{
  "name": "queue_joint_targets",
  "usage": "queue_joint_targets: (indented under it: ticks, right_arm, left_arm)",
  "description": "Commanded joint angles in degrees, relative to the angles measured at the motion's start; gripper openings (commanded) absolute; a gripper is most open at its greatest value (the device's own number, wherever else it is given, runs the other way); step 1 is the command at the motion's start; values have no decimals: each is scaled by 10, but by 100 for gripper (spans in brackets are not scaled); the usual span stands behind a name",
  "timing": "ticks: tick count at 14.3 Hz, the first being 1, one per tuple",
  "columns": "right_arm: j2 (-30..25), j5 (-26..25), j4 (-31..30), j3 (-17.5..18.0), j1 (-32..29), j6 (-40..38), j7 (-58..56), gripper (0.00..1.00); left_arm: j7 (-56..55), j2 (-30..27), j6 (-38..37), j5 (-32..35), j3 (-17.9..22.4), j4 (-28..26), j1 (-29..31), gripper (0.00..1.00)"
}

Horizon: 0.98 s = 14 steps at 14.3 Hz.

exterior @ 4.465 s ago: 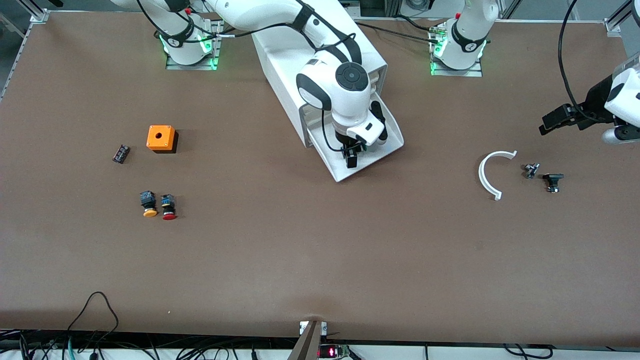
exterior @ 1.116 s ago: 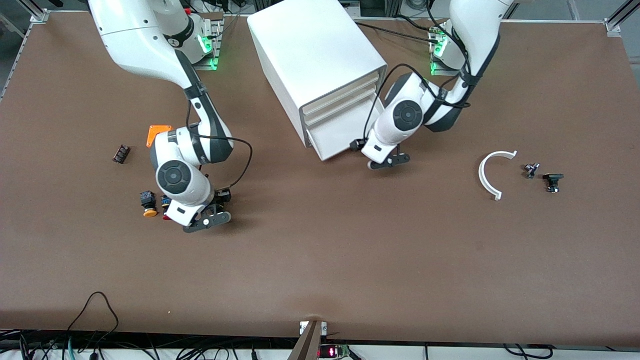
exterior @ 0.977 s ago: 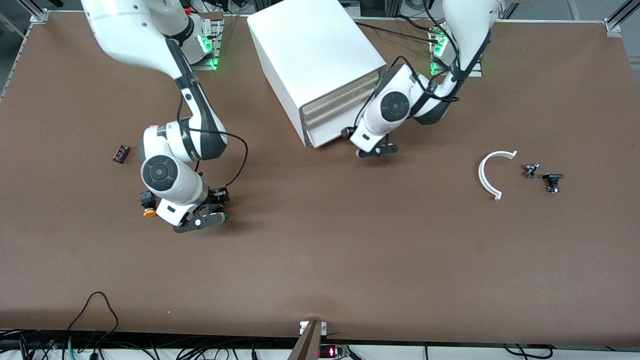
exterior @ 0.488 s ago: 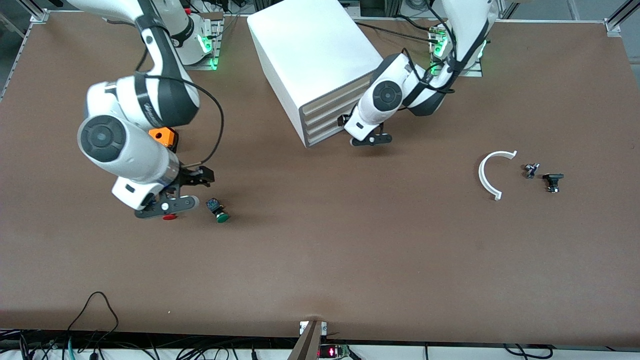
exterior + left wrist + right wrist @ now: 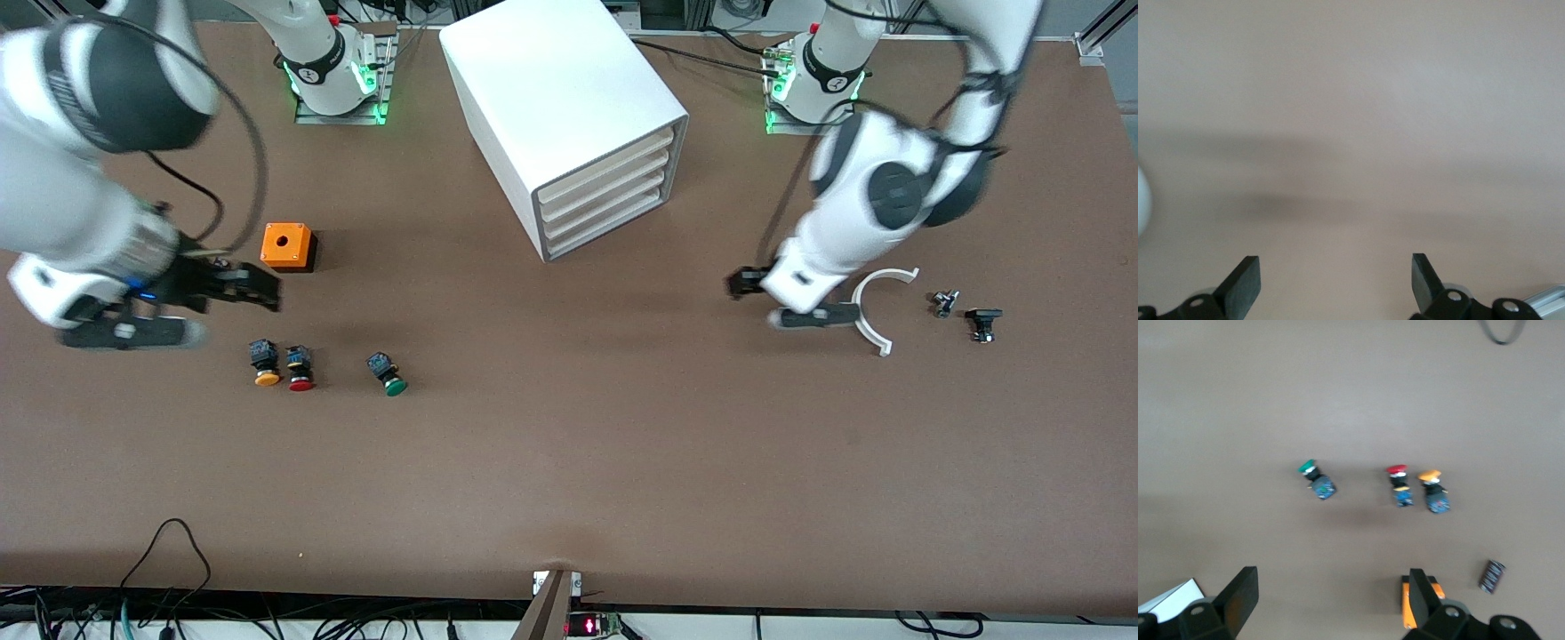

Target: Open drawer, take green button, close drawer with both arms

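The drawer (image 5: 612, 228), the lowest of four in the white cabinet (image 5: 551, 80), is shut flush with the others. The green-capped button (image 5: 388, 373) lies on its side on the table, beside the red-capped button (image 5: 300, 367) and yellow-capped button (image 5: 265, 363). It also shows in the right wrist view (image 5: 1317, 479). My right gripper (image 5: 236, 311) is open and empty, up over the table near the orange box (image 5: 286, 246); its wrist view (image 5: 1331, 600) shows both fingers spread. My left gripper (image 5: 754, 300) is open and empty (image 5: 1333, 280), over bare table beside the white arc (image 5: 876, 311).
Two small dark parts (image 5: 944, 302) (image 5: 982, 322) lie at the left arm's end of the table. A small black part (image 5: 1492, 576) lies by the orange box (image 5: 1436, 590). The red button (image 5: 1399, 483) and yellow button (image 5: 1433, 490) show in the right wrist view.
My right gripper carried the green button from the open drawer, set it on the table, let go and rose away. My left gripper pushed the drawer shut, then drew back toward the white arc.
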Motion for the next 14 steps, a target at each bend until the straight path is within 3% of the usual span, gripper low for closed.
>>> queue_joint_targets:
  ticks: [1,4,6,8,12,14]
  right_arm:
    - [-61,0,-53,38,-94,-11,-20,100]
    - [-76,-30,-35,10,-109,-75,-30,100]
    - [-82,-33,-26,-20,-109,-96,-66,100]
    - [-89,-33,-27,-25,-109,-91,-102,100]
    - [-163,-36,-124,-20,-106,-39,-99,100]
    - [-176,-36,-141,-19,-106,-33,-99,100]
  left_arm:
    - [111,-107,-69,14,26,-11,34,100]
    - [118,-173,-172,18,44,-4,35,100]
    - [119,-172,-192,22,45,23,42,100]
    - [125,-171,-215,21,43,47,67,100]
    - [118,-166,-216,20,44,51,74,100]
    - [118,-164,-216,20,44,54,74,100]
